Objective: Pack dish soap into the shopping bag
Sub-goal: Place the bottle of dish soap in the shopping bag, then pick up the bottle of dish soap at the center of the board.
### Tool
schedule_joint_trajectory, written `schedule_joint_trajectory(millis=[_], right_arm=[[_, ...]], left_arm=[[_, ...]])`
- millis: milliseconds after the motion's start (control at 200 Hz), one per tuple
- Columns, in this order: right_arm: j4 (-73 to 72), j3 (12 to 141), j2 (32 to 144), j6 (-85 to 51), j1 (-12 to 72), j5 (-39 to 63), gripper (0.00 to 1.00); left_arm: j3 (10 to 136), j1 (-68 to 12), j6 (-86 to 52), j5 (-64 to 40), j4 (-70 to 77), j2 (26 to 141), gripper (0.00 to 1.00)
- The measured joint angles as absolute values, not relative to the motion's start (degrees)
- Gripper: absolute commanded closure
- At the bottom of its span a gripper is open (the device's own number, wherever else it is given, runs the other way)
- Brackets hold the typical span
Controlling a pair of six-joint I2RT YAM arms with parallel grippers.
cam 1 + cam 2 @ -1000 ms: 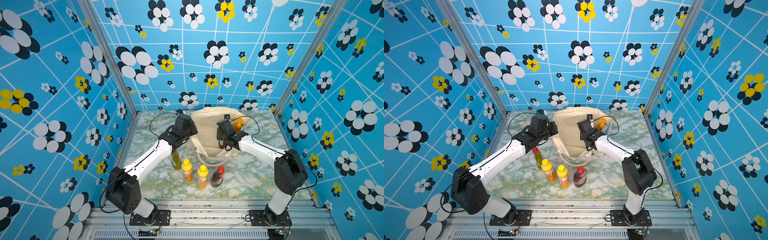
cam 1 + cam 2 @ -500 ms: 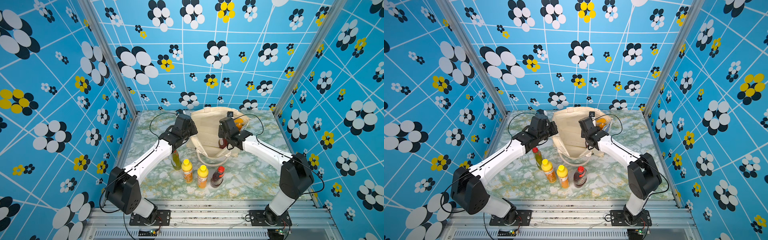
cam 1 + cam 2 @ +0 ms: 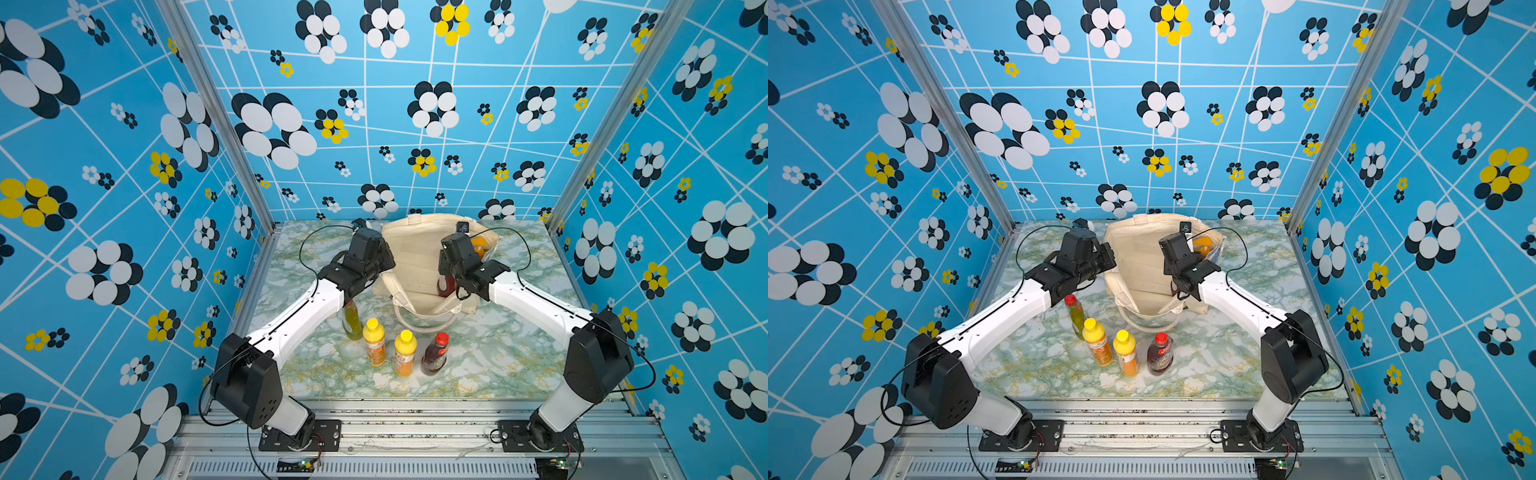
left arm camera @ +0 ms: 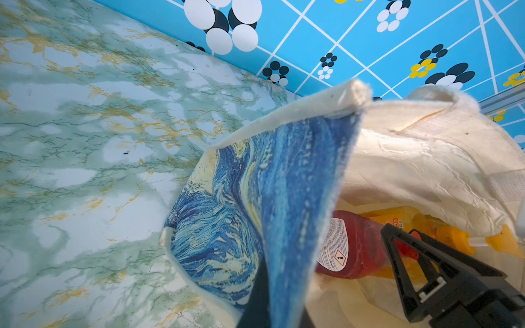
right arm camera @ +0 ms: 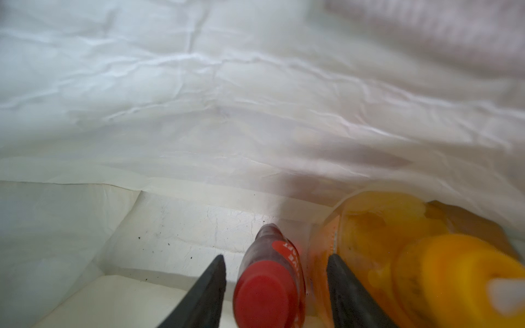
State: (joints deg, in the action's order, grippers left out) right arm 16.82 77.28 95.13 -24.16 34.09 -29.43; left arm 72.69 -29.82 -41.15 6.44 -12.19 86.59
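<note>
right gripper point(image 5: 274, 255) open, red-capped dark red plastic bottle point(image 5: 267, 289) lengthwise between its jaws, cap nearest. left gripper point(image 3: 384, 259) pinches cream canvas tote point(image 3: 415, 249) rim.

Both arms point(image 3: 303, 311) show white links, black joint housings, looping black cables point(image 3: 301, 252) and seemingly screwed base plates point(image 3: 328, 432).

Both top views are brightly, evenly lit and sharp; soft shadows are cast on the green-veined marble desk point(image 3: 498, 353). In the right wrist view the cream canvas shopping bag point(image 5: 255, 99) is washed pale and the big orange pump bottle point(image 5: 383, 227) is blurred.
</note>
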Motion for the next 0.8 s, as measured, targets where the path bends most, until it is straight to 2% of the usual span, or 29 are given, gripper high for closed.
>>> schedule_joint_trajectory(millis=[395,800], right_arm=[[25.36,81.3,89.23,-24.12,34.46,-23.35,0.36],[46.63,89.49,81.65,-26.28,40.84,-19.42,0.32]], left_arm=[[72.69,-29.82,-41.1,6.42,-12.16,86.59,1.0],[72.82,-29.82,-40.73,5.89,-12.16,87.0,1.0]])
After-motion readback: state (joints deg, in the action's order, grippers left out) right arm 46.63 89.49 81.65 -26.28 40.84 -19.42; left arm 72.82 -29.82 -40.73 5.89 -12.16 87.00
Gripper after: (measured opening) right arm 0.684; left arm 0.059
